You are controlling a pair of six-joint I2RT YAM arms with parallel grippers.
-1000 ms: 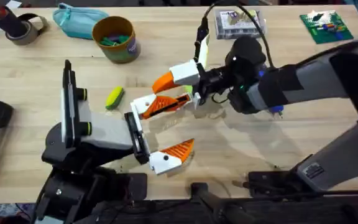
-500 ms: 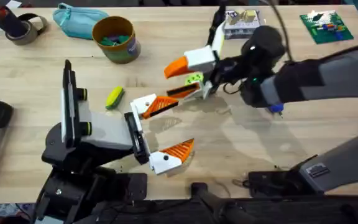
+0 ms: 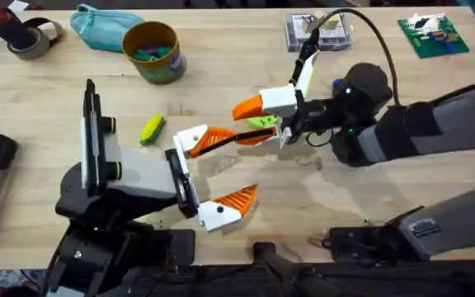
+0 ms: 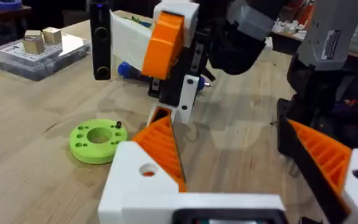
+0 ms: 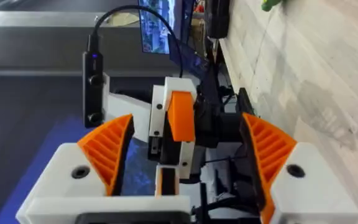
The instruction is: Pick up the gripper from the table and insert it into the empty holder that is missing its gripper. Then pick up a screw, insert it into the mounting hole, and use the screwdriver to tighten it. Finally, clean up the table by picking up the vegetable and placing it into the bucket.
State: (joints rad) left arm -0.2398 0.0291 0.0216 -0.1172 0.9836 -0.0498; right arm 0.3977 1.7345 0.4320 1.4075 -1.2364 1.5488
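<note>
my right gripper has slid toward 3 o'clock since earlier, jaws wide | left gripper wide, unmoved | vegetable at 9 o'clock of it | bucket unmoved | loose orange fingertip: maybe hidden

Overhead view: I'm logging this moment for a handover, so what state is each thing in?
Left hand: open wide, holding nothing.
Right hand: open.
Bucket: upright, open-topped, small items inside.
Vegetable: lying loose, outside the bucket.
</note>
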